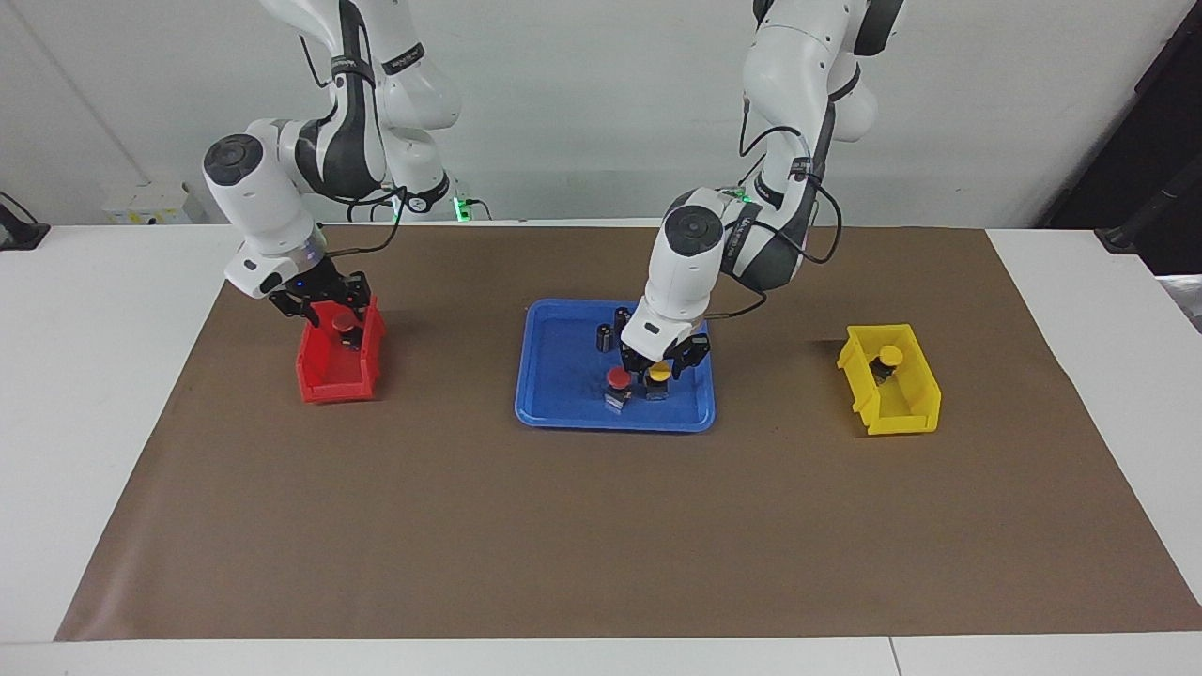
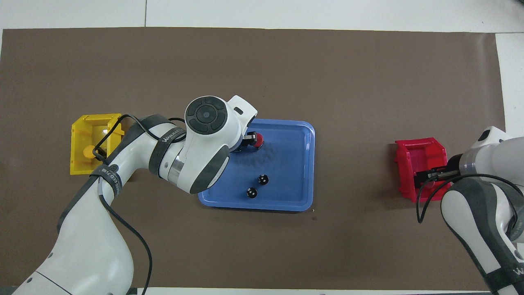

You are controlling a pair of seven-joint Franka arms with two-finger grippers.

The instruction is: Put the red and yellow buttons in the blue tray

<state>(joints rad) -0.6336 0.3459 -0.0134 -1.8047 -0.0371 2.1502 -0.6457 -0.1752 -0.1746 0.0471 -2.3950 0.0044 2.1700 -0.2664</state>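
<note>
Table: white, carrying a brown mat on which everything stands.

Blue tray: mid-mat, between the two bins. Holds two dark capless cylinders at its robot-side edge, one red button and one yellow button side by side in the part farther from the robots.

Yellow bin: toward the left arm's end. One yellow button in it, not yet moved.

Red bin: toward the right arm's end. One red button in it, at the pincer.

Left pincer: low in the tray, fingers straddling the yellow button; whether they grip it or have let go cannot be told. The overhead view hides this button under the arm.

Right pincer: down at the red bin, around the red button; not gripping it yet.

Status, judged: two buttons in the tray, two remaining.

Hazards, judged:
- Left pincer lifting off before it spreads fully would drag or tip the yellow button into the red one just beside it.
- Right pincer pinching the rounded cap rather than the base could let the button slip back into the bin.
- Lifting at a slant could catch the bin wall and shift the bin.
- Both arms converging on the tray could collide.
</note>
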